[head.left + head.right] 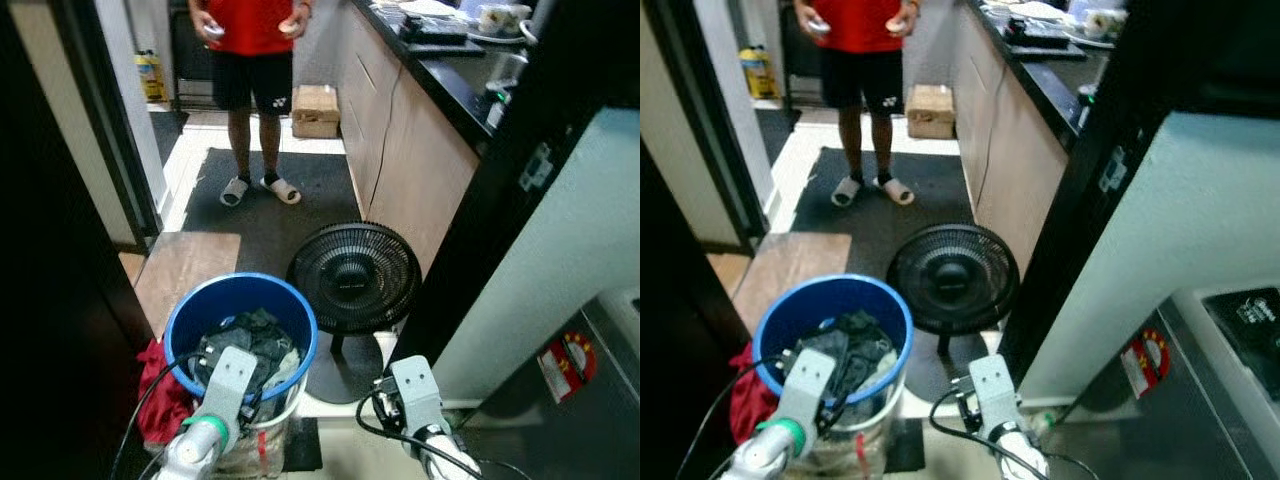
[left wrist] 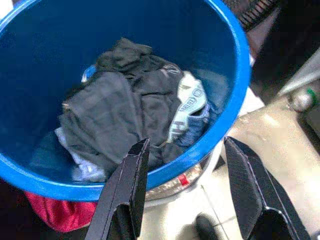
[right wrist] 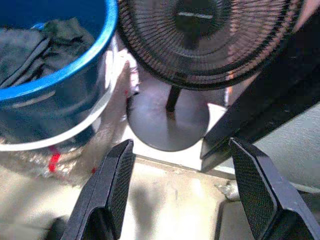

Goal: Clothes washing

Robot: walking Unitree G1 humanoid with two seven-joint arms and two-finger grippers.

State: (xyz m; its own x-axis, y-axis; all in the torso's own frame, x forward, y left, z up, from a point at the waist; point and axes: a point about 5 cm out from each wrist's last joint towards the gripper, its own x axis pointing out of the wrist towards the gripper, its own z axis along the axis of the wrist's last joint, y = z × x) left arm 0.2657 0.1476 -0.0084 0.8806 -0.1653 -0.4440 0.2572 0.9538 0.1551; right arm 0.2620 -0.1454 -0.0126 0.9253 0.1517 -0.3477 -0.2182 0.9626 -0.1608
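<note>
Left eye view, lower left: one red cloth (image 1: 158, 395) hangs bunched against the outside of one blue bucket (image 1: 186, 318), which sits on a plastic-wrapped package. The blue bucket holds a heap of dark clothes (image 1: 252, 343), mostly black and grey, with a pale printed piece (image 2: 186, 106) showing among them in the left wrist view. The left gripper (image 2: 186, 192) hovers over the near rim of the bucket, its two black fingers (image 2: 127, 186) spread wide with nothing between them; one finger lies over the rim, the other over the pale floor beside it. At the centre of the head view stands one black floor fan (image 1: 354, 278) on a round base, just beside the bucket. The right gripper (image 3: 186, 195) is at the lower centre-right, low above the floor and facing the fan's base, its two fingers likewise parted and empty. At the top of the frame one person (image 1: 250, 60) in a red shirt, black shorts and two sandals stands on a dark mat (image 1: 270, 205), with one cardboard box (image 1: 316, 110) behind. A dark counter (image 1: 440, 85) runs along the upper right, and a grey appliance top (image 1: 590, 400) fills the lower right corner.
</note>
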